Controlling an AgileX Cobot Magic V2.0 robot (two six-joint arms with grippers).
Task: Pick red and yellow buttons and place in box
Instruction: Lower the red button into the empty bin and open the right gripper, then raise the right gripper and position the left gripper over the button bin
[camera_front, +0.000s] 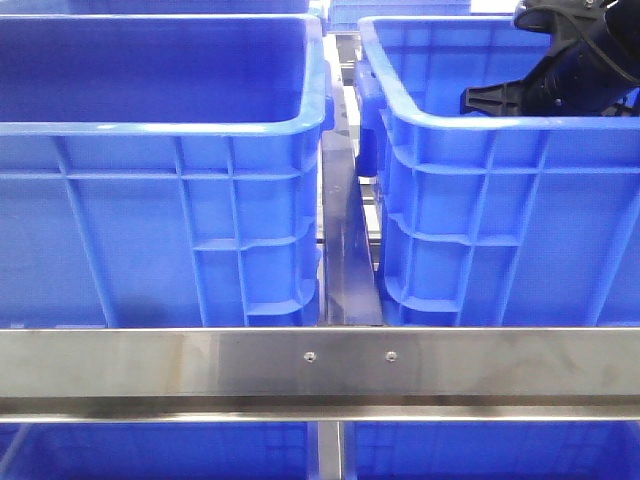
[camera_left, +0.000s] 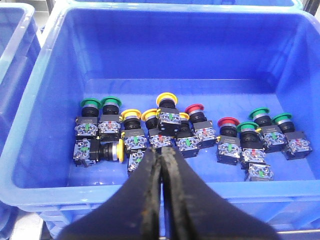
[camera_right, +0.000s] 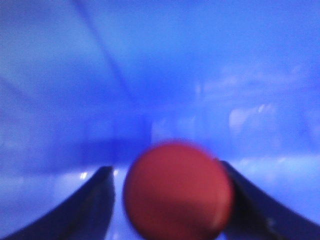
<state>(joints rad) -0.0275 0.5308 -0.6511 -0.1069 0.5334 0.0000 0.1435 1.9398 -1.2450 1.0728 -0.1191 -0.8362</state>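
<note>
In the right wrist view a red button (camera_right: 178, 192) fills the space between the two dark fingers of my right gripper (camera_right: 166, 172), blurred, over blue crate plastic. In the front view the right arm (camera_front: 575, 60) reaches into the right blue box (camera_front: 500, 210). In the left wrist view my left gripper (camera_left: 161, 153) is shut and empty above the near rim of a blue crate (camera_left: 31, 100). That crate holds several push buttons, among them red ones (camera_left: 194, 109) (camera_left: 227, 122) and yellow ones (camera_left: 165, 98) (camera_left: 131, 114).
Green buttons (camera_left: 90, 104) (camera_left: 259, 113) lie among the red and yellow ones. A second large blue crate (camera_front: 150, 210) stands at the left in the front view. A steel rail (camera_front: 320, 365) crosses in front of both crates, with more blue crates below it.
</note>
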